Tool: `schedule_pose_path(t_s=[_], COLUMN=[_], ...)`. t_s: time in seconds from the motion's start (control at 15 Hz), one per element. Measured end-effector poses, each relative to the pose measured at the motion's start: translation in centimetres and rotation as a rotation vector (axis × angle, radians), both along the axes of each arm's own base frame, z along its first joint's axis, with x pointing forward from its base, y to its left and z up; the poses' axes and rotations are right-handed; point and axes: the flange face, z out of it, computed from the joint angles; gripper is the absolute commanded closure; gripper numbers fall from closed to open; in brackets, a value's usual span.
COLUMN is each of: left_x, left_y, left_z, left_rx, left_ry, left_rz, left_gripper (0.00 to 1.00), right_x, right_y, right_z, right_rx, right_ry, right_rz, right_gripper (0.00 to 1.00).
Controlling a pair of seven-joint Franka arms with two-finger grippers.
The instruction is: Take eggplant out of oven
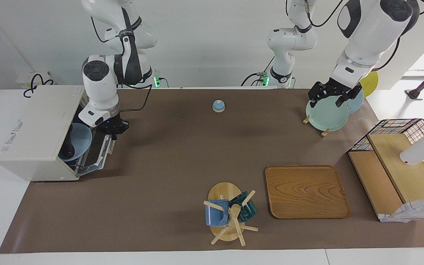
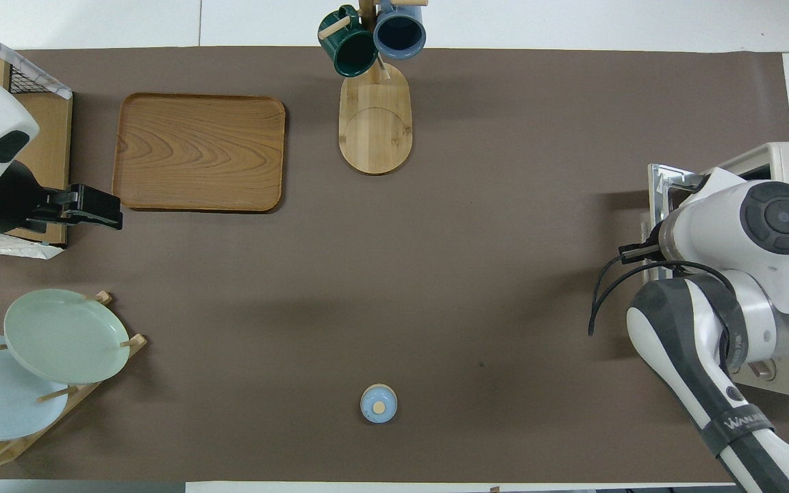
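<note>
The off-white oven [image 1: 35,129] stands at the right arm's end of the table, its glass door [image 1: 96,154] swung down and open. Inside, a dark eggplant [image 1: 68,150] rests on a blue plate [image 1: 81,141], partly in shadow. My right gripper [image 1: 113,135] is shut on the handle at the door's free edge. In the overhead view the right arm's wrist [image 2: 744,226] covers that gripper, and the eggplant is hidden. My left gripper [image 1: 331,96] waits open near the plate rack at the other end.
A small blue bell [image 1: 218,106] sits mid-table near the robots. A wooden tray [image 1: 306,191] and a mug tree [image 1: 230,213] lie farther from the robots. Plates [image 1: 326,116] stand in a rack, beside a wire basket [image 1: 399,165] with wooden boards and a white bottle [image 1: 418,151].
</note>
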Motion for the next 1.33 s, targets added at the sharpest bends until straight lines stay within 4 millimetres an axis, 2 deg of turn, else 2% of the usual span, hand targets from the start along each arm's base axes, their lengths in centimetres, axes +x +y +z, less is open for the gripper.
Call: schedule_pose_path(t_s=[0.47,0.73,0.93,1.13,1.2,1.33], left_x=[0.0,0.0,0.0,0.0,0.0,0.0], left_y=[0.0,0.0,0.0,0.0,0.0,0.0], left_z=[0.0,0.0,0.0,0.0,0.0,0.0], left_rx=[0.000,0.000,0.000,0.000,0.000,0.000], left_ry=[0.000,0.001,0.002,0.002,0.002,0.002], left_rz=[0.000,0.000,0.000,0.000,0.000,0.000], left_gripper=[0.00,0.00,0.00,0.00,0.00,0.00], right_x=[0.2,0.3,0.8,1.9,2.2,2.1], right_y=[0.6,0.7,1.4,1.9,1.7,0.9], right_z=[-5.7,-6.3,-5.5,-3.0,-1.9,0.4], right_rx=[0.039,0.040,0.040,0.025,0.018,0.002], right_ry=[-0.002,-0.005,-0.024,0.003,0.017,0.037], right_rz=[-0.025,-0.069,-0.074,-0.079,-0.087,-0.104], right_gripper=[1.00,1.00,1.00,1.00,0.94,0.91])
